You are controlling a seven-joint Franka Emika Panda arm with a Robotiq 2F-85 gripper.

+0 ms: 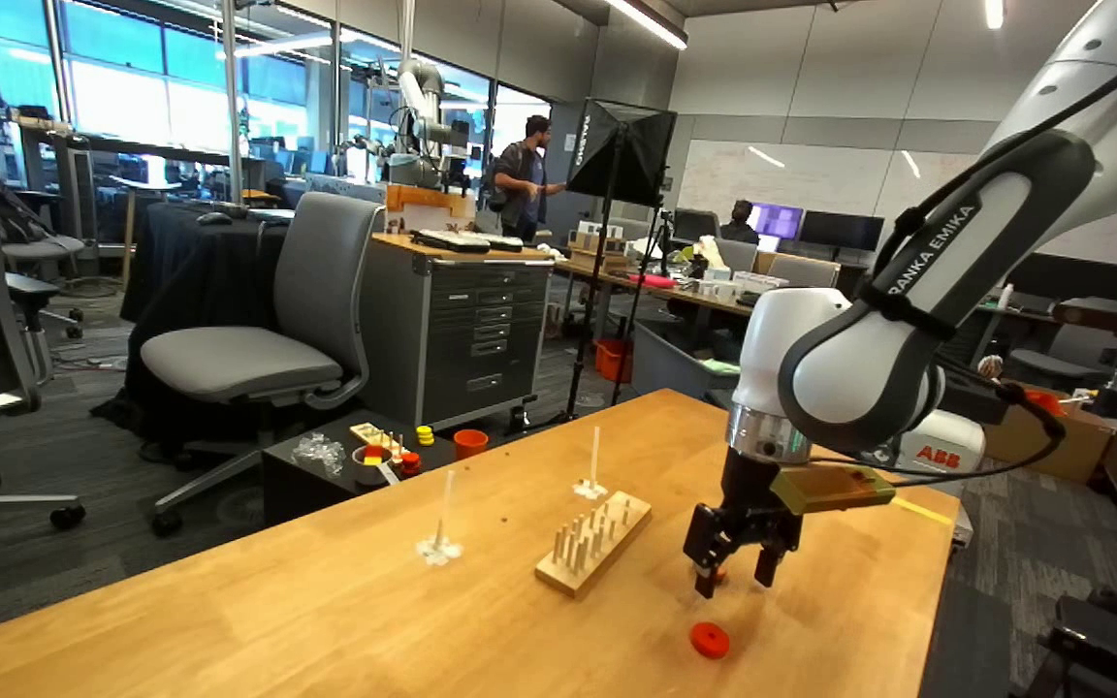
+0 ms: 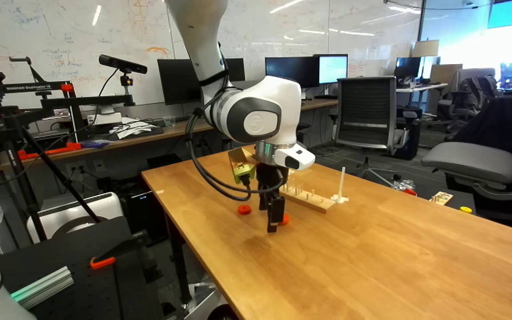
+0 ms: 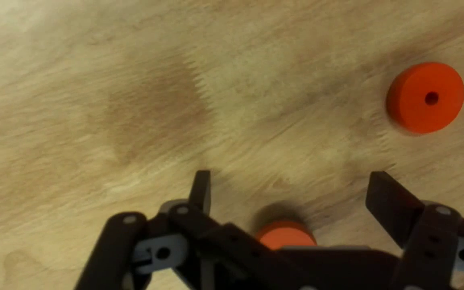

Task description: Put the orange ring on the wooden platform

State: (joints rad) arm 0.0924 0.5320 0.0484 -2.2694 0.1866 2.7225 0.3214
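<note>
1. My gripper points down over the wooden table. In the wrist view I see its 2 fingers spread wide, with a broad gap between them. I cannot tell whether their tips touch the wood.
2. I have the orange ring lying on the table. From the wrist it shows low down, within the width of that gap, and the gripper's body hides part of it from me.
3. In an exterior view I find the ring just behind a finger, 1 edge of it covered. In an exterior view I get only a sliver of the ring past a fingertip.
4. The redder piece lies on the table, near the ring but apart from it; I can make out 1 small round hole in its top.
5. The wooden platform, pale and rectangular, rests on the table with short upright pegs rising from it. The ring is off the platform, apart from it.
6. I count 2 thin white rods standing upright near the platform.
7. Beyond the table I see a grey chair, a drawer cabinet and a man standing beside a black softbox.
</note>
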